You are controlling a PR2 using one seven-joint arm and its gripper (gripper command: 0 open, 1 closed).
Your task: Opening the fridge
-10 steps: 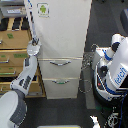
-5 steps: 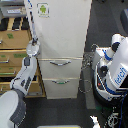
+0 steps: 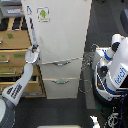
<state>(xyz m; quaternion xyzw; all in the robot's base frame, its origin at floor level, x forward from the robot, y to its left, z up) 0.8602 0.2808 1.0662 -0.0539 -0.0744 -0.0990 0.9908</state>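
Fingers (image 3: 35,48) at the fridge's (image 3: 62,45) left edge; whether apart or together cannot be told.
Fridge stands upright, upper door slightly ajar, beside the wooden drawer cabinet (image 3: 12,60); gripper (image 3: 34,49) level with the door's lower corner.

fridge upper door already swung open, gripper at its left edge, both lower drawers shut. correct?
Not quite: the fridge upper door is only slightly ajar, its left edge out from the body, and no shelves show. The rest stands. In the exterior view the gripper sits at the door's edge on the exterior view's left, and both lower drawers look shut. Whether the jaws grip anything is too blurred to tell.
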